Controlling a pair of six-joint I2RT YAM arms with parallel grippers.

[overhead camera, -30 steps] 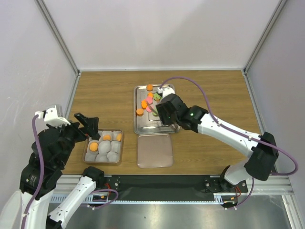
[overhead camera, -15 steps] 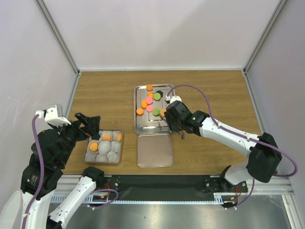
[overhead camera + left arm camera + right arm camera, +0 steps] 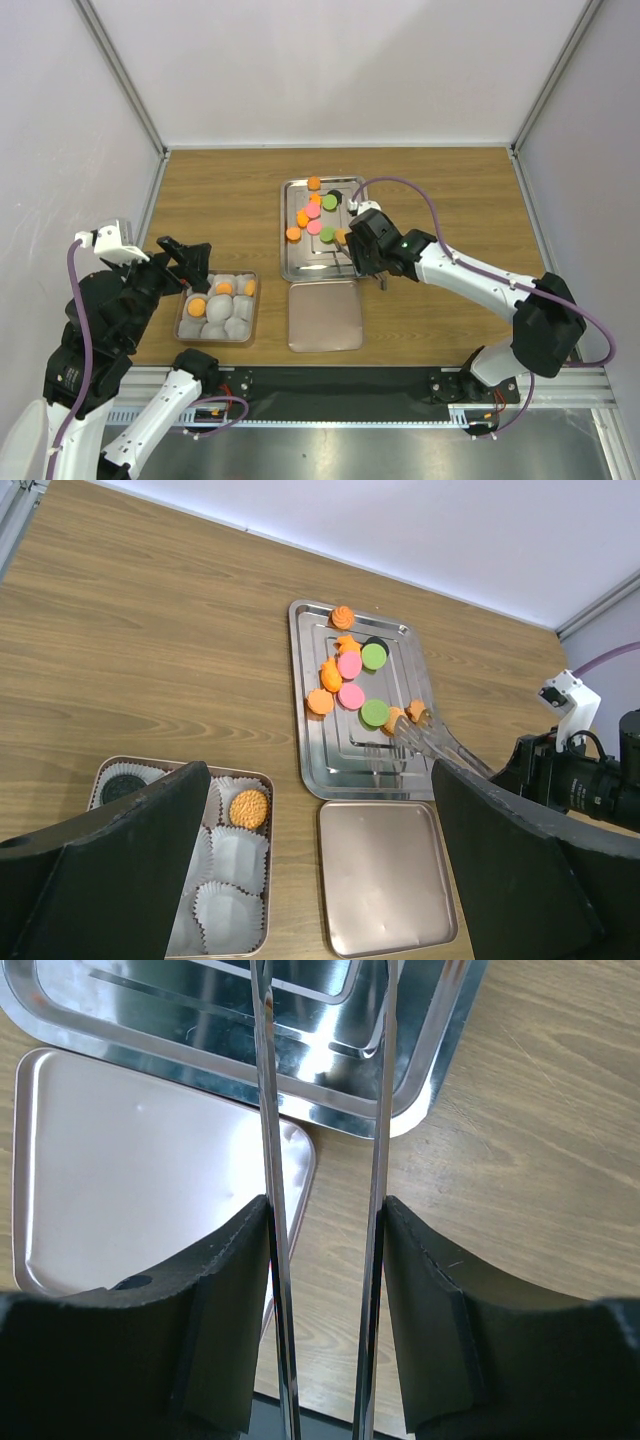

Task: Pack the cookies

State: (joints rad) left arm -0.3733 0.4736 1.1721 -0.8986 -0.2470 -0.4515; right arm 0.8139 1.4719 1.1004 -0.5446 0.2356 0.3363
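**Tongs at the tray cookies**

Left fingers [image 3: 110, 870] spread wide above small box [image 3: 140, 764] holding white cups [image 3: 238, 850]. Most cookies [image 3: 349, 664] on steel tray [image 3: 300, 268], mid-counter [image 3: 450, 190]. Right fingers [image 3: 225, 1310] clamped on metal tongs [image 3: 268, 1160], tips by an orange cookie [image 3: 416, 711].

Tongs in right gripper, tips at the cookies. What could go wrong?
1. The tongs are thin in the right gripper; they could twist or slip.
2. Their tips sit at an orange cookie near the tray rim; a weak pinch may nudge it away or drop it.
3. The green cookie lies close and could get bumped.
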